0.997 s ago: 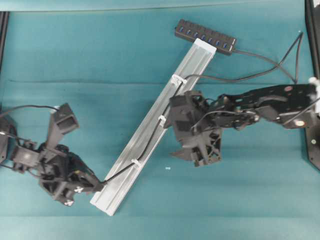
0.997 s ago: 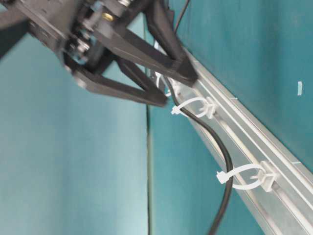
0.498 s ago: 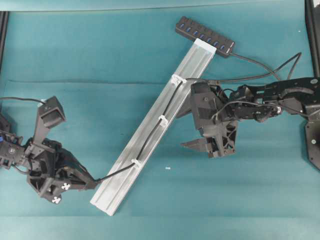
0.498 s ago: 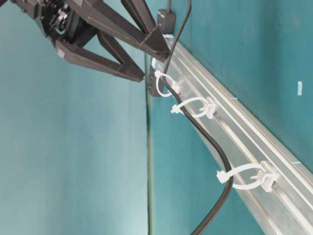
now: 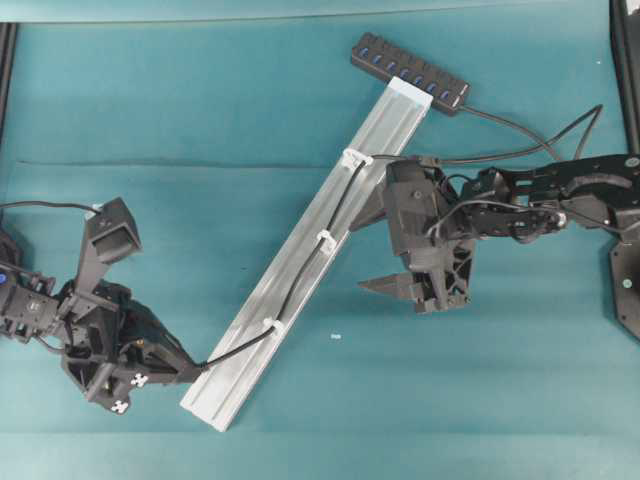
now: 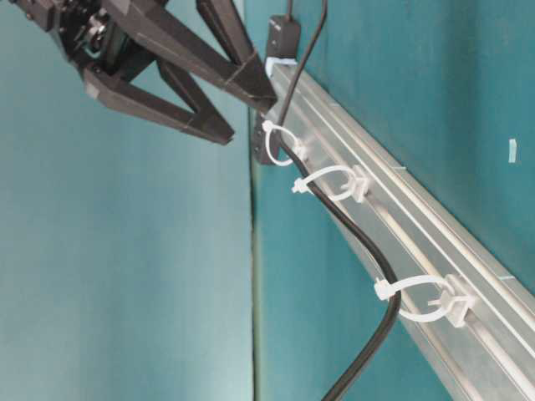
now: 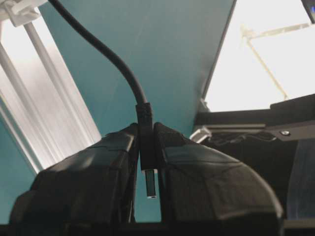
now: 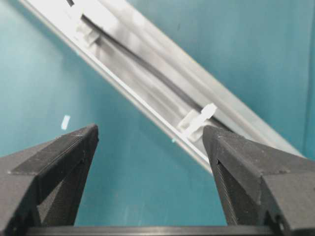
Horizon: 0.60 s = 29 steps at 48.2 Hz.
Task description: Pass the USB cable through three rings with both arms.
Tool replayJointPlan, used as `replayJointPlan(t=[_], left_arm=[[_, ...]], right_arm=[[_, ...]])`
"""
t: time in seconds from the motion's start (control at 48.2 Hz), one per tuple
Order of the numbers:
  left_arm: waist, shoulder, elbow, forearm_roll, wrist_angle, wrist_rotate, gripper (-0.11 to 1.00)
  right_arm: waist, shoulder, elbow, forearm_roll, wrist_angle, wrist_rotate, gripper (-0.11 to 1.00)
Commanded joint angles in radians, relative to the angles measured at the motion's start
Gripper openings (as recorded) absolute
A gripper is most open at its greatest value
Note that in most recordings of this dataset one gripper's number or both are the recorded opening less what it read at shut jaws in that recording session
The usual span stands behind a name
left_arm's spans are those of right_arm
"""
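We see the left gripper clenched on the plug end of the USB cable; in the left wrist view the plug sits pinched between the two fingers, its metal tip pointing back toward the camera and the cord rising away from the gripper toward the rail. From that gripper the cable runs up and away along the aluminium rail, threaded through all three rings: the nearest ring just beyond the fingertips, the middle ring farther on, and the far ring near the hub. The right gripper is released, its fingers spread wide and holding nothing; the rail lies just beyond its tips, a ring close to one fingertip. We see it raised off the teal desk, apart from the cable.
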Motion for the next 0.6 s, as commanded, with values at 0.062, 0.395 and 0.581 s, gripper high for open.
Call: replayJointPlan(t=[0.062,0.395,0.581], left_arm=[[-0.002,0.014,-0.038,0.005,-0.006,0.009,0.11],[0.011,0.044,-0.041,0.005,-0.006,0.046,0.11],[0.020,0.043,-0.041,0.005,-0.006,0.052,0.50]], right_arm=[[-0.002,-0.017,-0.002,0.005,-0.005,0.012,0.88],[-0.003,-0.034,0.017,0.008,-0.011,0.038,0.88],[-0.003,-0.035,0.017,0.006,-0.011,0.092,0.88]])
